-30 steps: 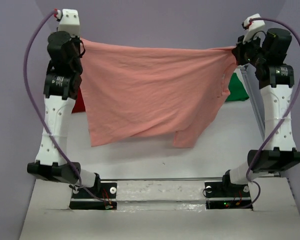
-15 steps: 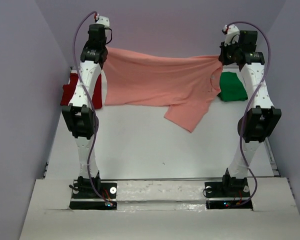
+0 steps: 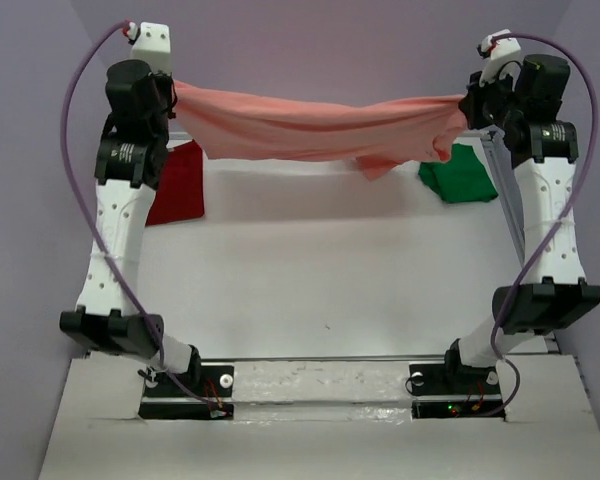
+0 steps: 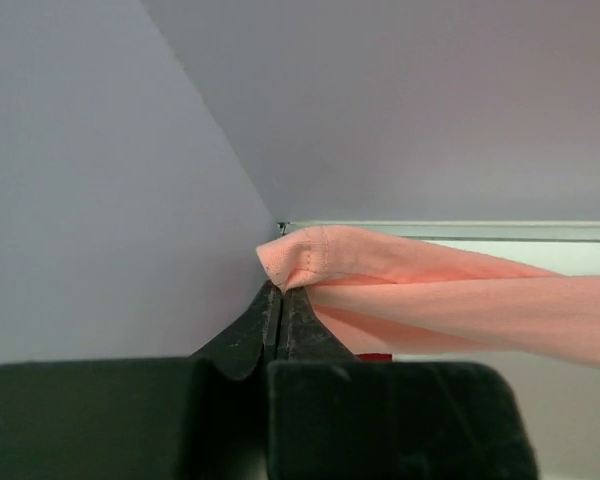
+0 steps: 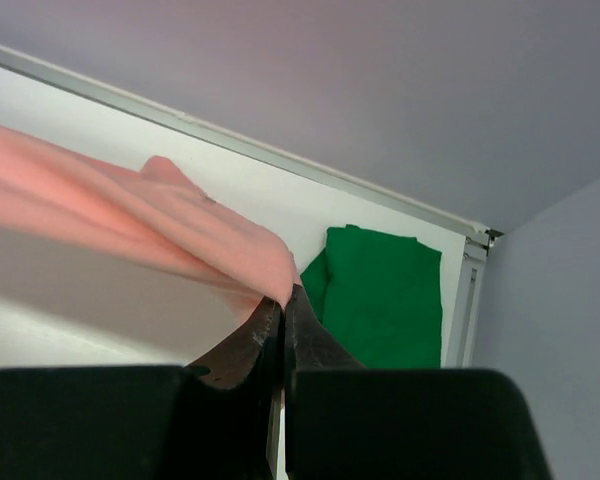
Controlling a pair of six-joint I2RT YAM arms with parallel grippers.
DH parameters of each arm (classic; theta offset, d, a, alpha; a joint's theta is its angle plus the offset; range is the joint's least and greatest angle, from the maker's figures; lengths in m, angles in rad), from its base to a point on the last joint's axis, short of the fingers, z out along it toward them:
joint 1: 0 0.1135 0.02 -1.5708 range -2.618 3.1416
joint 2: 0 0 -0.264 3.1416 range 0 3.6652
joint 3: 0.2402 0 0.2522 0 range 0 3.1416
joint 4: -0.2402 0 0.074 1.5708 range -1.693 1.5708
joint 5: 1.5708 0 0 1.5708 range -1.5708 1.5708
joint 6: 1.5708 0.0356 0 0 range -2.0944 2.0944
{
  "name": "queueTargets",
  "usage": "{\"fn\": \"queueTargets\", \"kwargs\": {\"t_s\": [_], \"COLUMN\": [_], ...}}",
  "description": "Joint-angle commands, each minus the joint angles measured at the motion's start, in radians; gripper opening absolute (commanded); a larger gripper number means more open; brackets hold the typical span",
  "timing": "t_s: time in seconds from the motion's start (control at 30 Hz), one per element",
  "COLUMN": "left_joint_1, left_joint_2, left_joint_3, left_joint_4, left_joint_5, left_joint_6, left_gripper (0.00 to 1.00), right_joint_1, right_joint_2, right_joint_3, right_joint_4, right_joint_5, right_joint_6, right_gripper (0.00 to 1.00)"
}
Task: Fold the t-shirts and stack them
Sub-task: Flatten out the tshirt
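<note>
Above the table (image 3: 320, 270), the salmon-pink shirt (image 3: 310, 130) hangs stretched between the two arms, off the table top. It is bunched into a long band that sags a bit mid-span, and a loose flap droops right of centre.

The left gripper (image 3: 170, 95) is raised over the table's far-left part, with its jaws pinched tight on a hemmed corner of the cloth. The left wrist view shows the fingers pressed together and the fabric edge clamped at their tips. The right gripper (image 3: 467, 105) is raised over the table's far-right part, clamped the same way on the other end of the same shirt, and the cloth comes straight out of its fingertips.

The dark red shirt (image 3: 180, 185) lies on the table at the far-left side, partly hidden behind the left arm. The green shirt (image 3: 460, 175) lies flat on the table in the far-right corner, beside the table's edge rail (image 5: 230, 140), and looks folded. The red and green shirts are well apart.
</note>
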Motion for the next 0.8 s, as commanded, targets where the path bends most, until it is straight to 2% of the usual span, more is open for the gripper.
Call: {"fn": "queueTargets", "kwargs": {"t_s": [0.0,0.17,0.33,0.5,0.6,0.63,0.77], "left_joint_1": [0.011,0.014,0.041,0.043,0.043,0.043,0.043], "left_joint_2": [-0.228,-0.432,-0.477,-0.368,-0.287,-0.27,-0.141], "left_joint_3": [-0.129,-0.22,-0.208,-0.192,-0.226,-0.267,-0.341], "left_joint_4": [0.015,0.012,0.013,0.019,0.032,0.067,0.147], "left_joint_5": [0.059,0.069,0.096,0.072,0.076,0.076,0.069], "left_joint_6": [-0.011,0.008,0.008,-0.006,-0.009,-0.007,-0.001], "left_gripper": [0.0,0.0,0.0,0.0,0.0,0.0,0.0], "right_joint_1": [-0.012,-0.012,-0.012,-0.012,-0.012,-0.012,-0.012], "right_joint_2": [-0.259,-0.455,-0.506,-0.422,-0.368,-0.357,-0.259], "right_joint_3": [-0.11,-0.138,-0.1,-0.113,-0.217,-0.29,-0.412], "right_joint_4": [0.015,-0.039,-0.054,-0.046,0.01,0.035,0.125], "right_joint_5": [-0.014,0.005,0.046,0.063,0.064,0.069,0.084], "right_joint_6": [0.015,0.009,-0.002,-0.013,-0.023,-0.028,-0.043], "right_gripper": [0.0,0.0,0.0,0.0,0.0,0.0,0.0]}}
